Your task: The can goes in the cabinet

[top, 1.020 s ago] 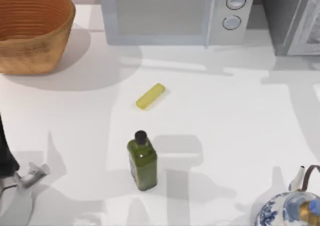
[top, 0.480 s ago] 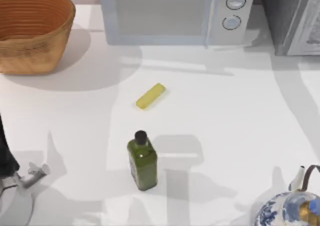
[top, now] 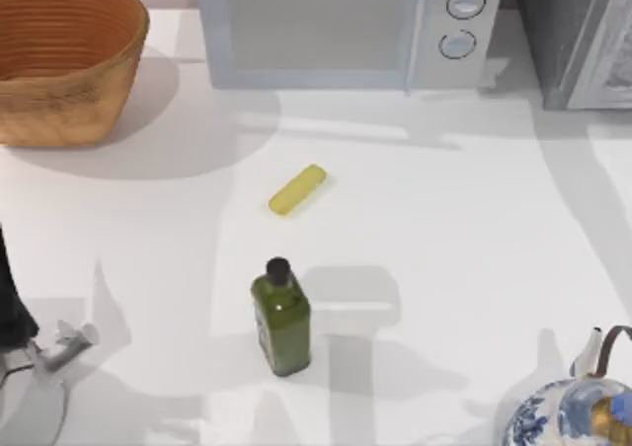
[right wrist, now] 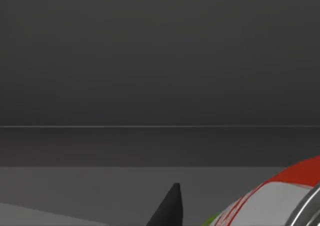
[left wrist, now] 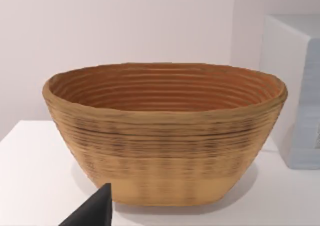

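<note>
Red can (right wrist: 280, 198) with white lettering and a silver rim close against the right wrist camera, facing a dark grey interior — apparently inside the cabinet (top: 578, 37) at the desk's (top: 444, 229) far right corner. One dark fingertip (right wrist: 170, 206) of the right hand beside the can; grip on it impossible to tell. Left hand (top: 61, 345) parked at the desk's near left, before the wicker basket (left wrist: 165, 131); finger spread unclear. Mid-desk: green bottle (top: 280, 318) upright, yellow bar (top: 297, 189) lying flat. Microwave (top: 346, 27) at the back; blue-and-white teapot (top: 578, 411) near right.
</note>
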Available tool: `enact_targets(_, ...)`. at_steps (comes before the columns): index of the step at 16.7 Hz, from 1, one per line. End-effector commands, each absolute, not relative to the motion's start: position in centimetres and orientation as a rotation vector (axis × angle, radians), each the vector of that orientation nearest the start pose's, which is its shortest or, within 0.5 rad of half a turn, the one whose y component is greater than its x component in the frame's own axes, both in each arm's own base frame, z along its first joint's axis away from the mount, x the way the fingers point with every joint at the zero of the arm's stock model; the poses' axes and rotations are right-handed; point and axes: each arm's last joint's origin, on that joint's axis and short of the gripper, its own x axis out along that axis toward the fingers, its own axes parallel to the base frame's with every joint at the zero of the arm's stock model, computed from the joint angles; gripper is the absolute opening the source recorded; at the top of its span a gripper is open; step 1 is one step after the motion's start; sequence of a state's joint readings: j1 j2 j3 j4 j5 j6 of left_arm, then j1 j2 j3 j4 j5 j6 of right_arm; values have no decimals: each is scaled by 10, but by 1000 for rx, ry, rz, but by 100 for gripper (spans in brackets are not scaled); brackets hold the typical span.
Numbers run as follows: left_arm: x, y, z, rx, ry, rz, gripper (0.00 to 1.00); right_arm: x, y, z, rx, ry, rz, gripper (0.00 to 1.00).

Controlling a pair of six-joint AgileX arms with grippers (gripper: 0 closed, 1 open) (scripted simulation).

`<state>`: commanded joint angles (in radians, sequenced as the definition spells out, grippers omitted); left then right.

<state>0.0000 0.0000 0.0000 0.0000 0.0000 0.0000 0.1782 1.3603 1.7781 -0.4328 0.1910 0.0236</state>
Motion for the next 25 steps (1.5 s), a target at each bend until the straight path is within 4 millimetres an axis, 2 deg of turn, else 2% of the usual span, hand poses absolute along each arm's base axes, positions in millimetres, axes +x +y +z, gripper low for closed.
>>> enact_targets(9, 106, -1, 160, 0, 0, 0, 100, 349, 49, 547, 16, -20, -5, 0)
enact_targets(14, 106, -1, 160, 0, 0, 0, 100, 393, 46, 538, 9, -14, -4, 0)
enact_targets(17, 106, -1, 160, 0, 0, 0, 100, 406, 45, 530, 5, 4, -1, 0)
enact_targets(21, 106, -1, 160, 0, 0, 0, 100, 406, 45, 530, 5, 4, -1, 0)
enact_targets(25, 106, -1, 160, 0, 0, 0, 100, 406, 45, 530, 5, 4, -1, 30)
